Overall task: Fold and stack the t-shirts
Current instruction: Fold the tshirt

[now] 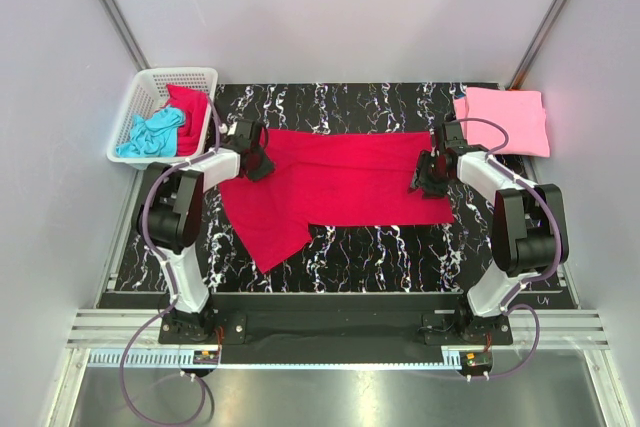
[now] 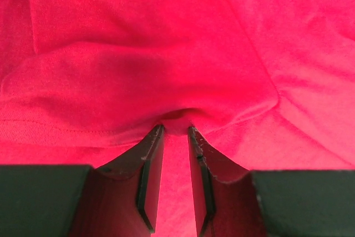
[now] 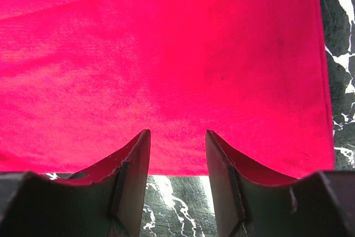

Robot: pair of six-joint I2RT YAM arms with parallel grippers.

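Note:
A crimson t-shirt point(image 1: 340, 182) lies spread across the black marbled table point(image 1: 400, 247), one sleeve trailing toward the front left. My left gripper point(image 1: 255, 155) is at the shirt's left end. In the left wrist view the crimson t-shirt point(image 2: 138, 54) fills the frame, and the left gripper point(image 2: 176, 129) is shut on a small pucker of it at the tips. My right gripper point(image 1: 428, 177) stands at the shirt's right end. In the right wrist view the right gripper point(image 3: 177, 132) is open, tips resting on the flat crimson t-shirt point(image 3: 166, 54) just inside its edge. A folded light pink t-shirt point(image 1: 503, 119) lies at the back right.
A white lattice basket point(image 1: 180, 71) at the back left holds a turquoise t-shirt point(image 1: 152, 135) and a red t-shirt point(image 1: 190, 107). Bare marbled table point(image 3: 338, 26) shows beside the crimson shirt's hem. Grey walls close in the left, right and back sides.

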